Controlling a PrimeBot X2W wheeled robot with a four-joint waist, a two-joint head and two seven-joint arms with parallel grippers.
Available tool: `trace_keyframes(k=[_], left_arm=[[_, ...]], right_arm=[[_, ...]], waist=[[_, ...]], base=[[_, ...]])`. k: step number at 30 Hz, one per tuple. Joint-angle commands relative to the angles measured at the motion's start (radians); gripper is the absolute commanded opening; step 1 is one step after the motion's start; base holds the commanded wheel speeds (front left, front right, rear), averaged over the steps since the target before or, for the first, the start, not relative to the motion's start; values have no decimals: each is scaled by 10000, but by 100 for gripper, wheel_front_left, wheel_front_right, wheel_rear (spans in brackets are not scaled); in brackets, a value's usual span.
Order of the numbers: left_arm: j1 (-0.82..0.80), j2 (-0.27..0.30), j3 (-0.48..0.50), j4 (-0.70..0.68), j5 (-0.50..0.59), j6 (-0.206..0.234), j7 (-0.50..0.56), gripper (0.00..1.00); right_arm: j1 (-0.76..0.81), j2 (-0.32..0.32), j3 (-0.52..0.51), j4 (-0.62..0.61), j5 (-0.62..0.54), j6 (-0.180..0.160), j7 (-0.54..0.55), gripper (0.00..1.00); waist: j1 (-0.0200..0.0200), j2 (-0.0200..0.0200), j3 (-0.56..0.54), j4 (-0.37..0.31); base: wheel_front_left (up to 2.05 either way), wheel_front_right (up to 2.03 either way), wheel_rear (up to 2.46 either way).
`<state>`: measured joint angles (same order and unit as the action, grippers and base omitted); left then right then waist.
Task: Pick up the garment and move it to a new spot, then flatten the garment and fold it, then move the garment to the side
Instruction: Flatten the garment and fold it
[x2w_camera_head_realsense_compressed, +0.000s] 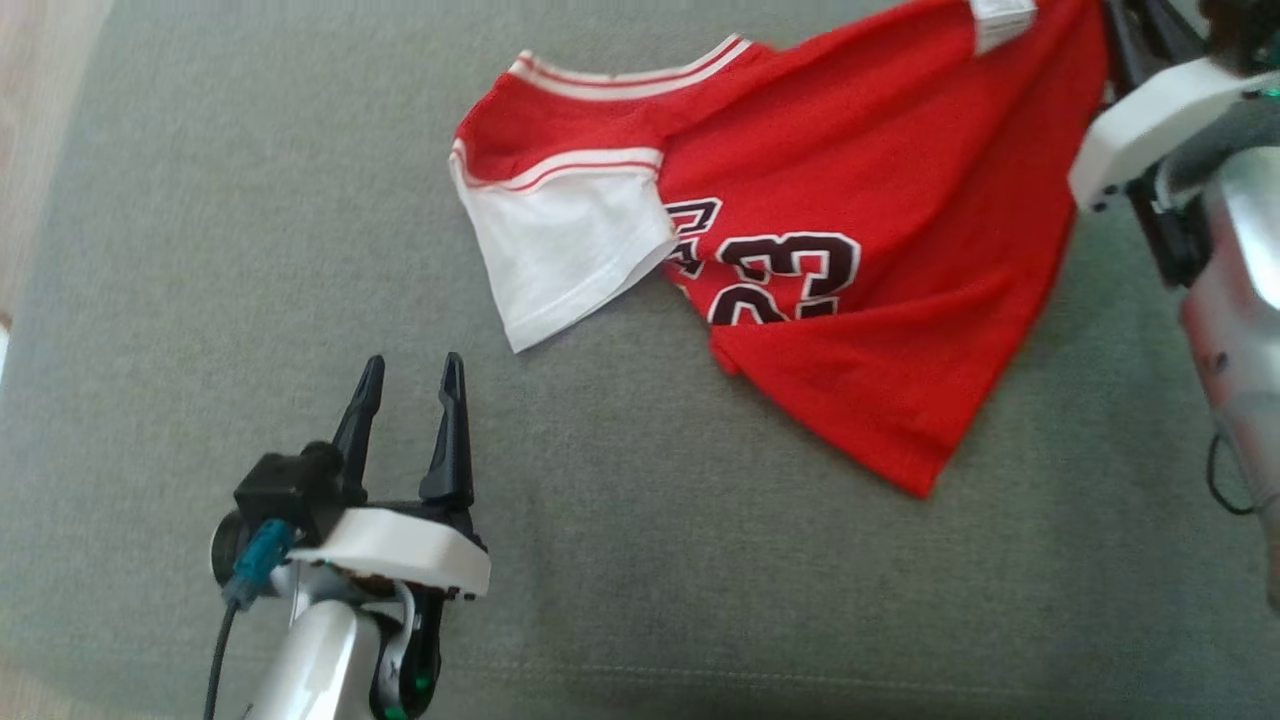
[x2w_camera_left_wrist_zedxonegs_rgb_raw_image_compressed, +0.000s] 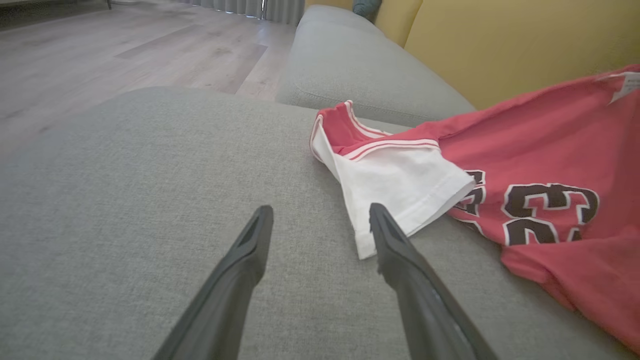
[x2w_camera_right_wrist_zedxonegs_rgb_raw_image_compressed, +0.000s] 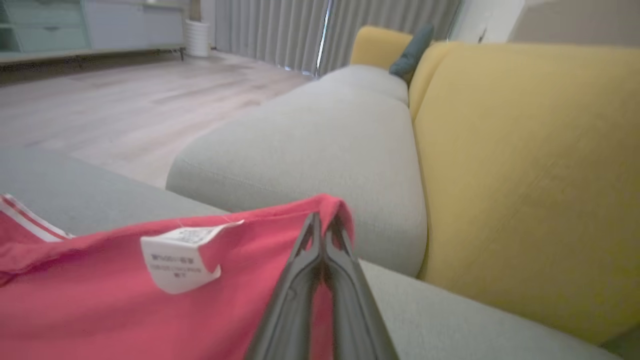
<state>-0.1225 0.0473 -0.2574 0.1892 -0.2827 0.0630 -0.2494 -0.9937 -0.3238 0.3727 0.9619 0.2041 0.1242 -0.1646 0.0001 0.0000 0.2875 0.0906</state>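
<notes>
**Right gripper (x2w_camera_right_wrist_zedxonegs_rgb_raw_image_compressed: 325, 220) pinches the garment (x2w_camera_head_realsense_compressed: 860, 200); left gripper (x2w_camera_head_realsense_compressed: 413, 362) spread above the sofa seat (x2w_camera_head_realsense_compressed: 200, 250)**

Head view: the red garment has a striped collar and a black-and-white 23. It lies across the upper middle and right of the grey sofa seat. Its white sleeve (x2w_camera_head_realsense_compressed: 570, 250) points toward the lower left, and a red corner reaches toward the lower right. The cloth rises toward the upper right, where the right gripper meets its edge close to a white label (x2w_camera_head_realsense_compressed: 1003, 18). The left gripper stands at the lower left with its two dark fingers spread and nothing between them. It is near the sleeve's corner but apart from it.

Left wrist view: the left gripper's fingers are spread over bare grey seat. The sleeve's lower corner shows just beside the right-hand finger, and the red body with its number stretches away to the right. A yellow back cushion (x2w_camera_left_wrist_zedxonegs_rgb_raw_image_compressed: 500, 40) stands behind the garment, and a wooden floor (x2w_camera_left_wrist_zedxonegs_rgb_raw_image_compressed: 125, 45) shows beyond the seat.

Right wrist view: the right gripper's fingers are pressed together on a fold of the garment's red edge, which stands up above the seat. The label hangs just left of the fingers. Behind are a second grey seat cushion (x2w_camera_right_wrist_zedxonegs_rgb_raw_image_compressed: 325, 150), the yellow back cushion, the floor and grey curtains (x2w_camera_right_wrist_zedxonegs_rgb_raw_image_compressed: 280, 30).
</notes>
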Motion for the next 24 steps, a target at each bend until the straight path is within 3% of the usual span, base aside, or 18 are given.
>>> trace_keyframes(k=[1, 9, 17, 20, 24], left_arm=[[66, 30, 310, -262, 62, 20, -124, 100], [431, 30, 394, -258, -24, 83, -124, 100], [728, 30, 546, -308, -35, 127, -124, 100], [749, 30, 588, -312, -7, 114, -124, 100], [737, 30, 590, -290, 37, 61, -124, 100]], right_arm=[[53, 146, 244, -578, 142, 65, -257, 0], [2485, 340, 1384, -3838, 486, 65, -634, 0], [6988, 444, 2371, -8647, 554, 65, 863, 0], [8291, 591, 2776, -9455, 629, 65, 1367, 0], [9037, 756, 3150, -9362, 476, 65, 1374, 0]], waist=[[-1, 0, -322, -264], [-1, 0, -1060, -906], [-1, 0, -1490, -1621], [-1, 0, -1557, -1859], [-1, 0, -1562, -2060]], base=[[0, 0, 0], [0, 0, 0], [0, 0, 0], [0, 0, 0], [0, 0, 0]])
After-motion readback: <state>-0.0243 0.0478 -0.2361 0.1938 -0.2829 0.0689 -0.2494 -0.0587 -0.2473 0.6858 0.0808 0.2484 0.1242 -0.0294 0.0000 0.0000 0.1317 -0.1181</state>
